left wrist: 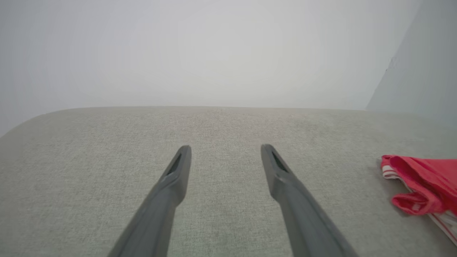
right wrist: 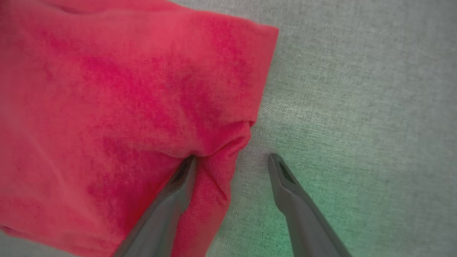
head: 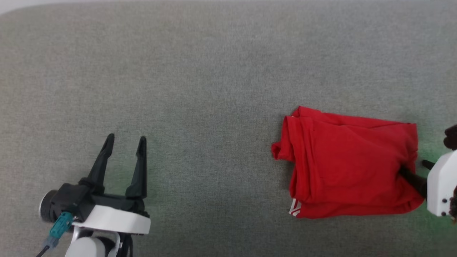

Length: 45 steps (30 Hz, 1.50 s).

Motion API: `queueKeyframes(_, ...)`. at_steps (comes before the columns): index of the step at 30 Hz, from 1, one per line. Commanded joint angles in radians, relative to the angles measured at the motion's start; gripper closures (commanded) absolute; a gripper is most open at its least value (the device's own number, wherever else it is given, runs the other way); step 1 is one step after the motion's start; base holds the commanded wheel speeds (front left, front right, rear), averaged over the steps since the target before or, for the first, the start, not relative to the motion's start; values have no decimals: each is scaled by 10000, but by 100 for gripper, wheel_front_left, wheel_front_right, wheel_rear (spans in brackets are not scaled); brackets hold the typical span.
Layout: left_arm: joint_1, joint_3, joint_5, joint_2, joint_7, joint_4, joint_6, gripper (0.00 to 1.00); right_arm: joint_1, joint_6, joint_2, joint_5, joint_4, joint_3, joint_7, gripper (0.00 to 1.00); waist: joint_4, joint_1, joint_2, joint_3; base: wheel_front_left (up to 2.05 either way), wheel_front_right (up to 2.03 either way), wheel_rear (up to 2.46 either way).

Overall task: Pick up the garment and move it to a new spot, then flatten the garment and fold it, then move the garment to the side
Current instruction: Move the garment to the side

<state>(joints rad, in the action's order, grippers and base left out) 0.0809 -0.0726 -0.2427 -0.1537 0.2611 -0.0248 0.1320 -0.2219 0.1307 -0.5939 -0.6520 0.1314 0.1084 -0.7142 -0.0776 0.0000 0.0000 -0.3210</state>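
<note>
Red and folded into a compact rectangle, the garment [head: 350, 164] lies at the right of the grey upholstered surface [head: 214, 71], so the step in hand looks like the last, moving it aside. The right gripper [right wrist: 232, 159] stands spread at its edge, one finger pressed into a pucker of cloth and the other on bare surface; it would need to close on that edge next. The left gripper [head: 126, 137], spread and empty, sits well apart with no obstacle between.

The folded garment [head: 351, 167] lies well right of the spread left claw [head: 126, 138].

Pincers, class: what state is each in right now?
Left pincer: open, empty.
Right pincer: open, straddling the red T-shirt's edge.
</note>
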Motion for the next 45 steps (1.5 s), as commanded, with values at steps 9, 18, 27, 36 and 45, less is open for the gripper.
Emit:
queueKeyframes(9,526,-163,45,-269,54,-112,-30,0,-132,21,698,-268,478,442,-247,100,21,0,0,-468,0,0,0)
queueKeyframes(18,723,-455,71,-810,54,-49,-29,0,-446,-31,499,100,750,-1111,1513,100,1054,0,0,-597,0,0,0)
queueKeyframes(27,1946,-1239,84,-1676,54,92,-29,0,-1250,-10,44,847,1900,-3389,2662,100,1934,0,0,-1330,0,0,0)
queueKeyframes(36,3817,-1715,-5,-2859,54,383,-29,0,-3485,-4,-409,2529,4100,-4833,3776,100,2346,0,0,-2423,0,0,0)
queueKeyframes(45,4222,-1598,-2,-3266,54,729,-29,0,-5283,-4,-227,3964,6437,-5163,5547,100,2308,0,0,-2970,0,0,0)
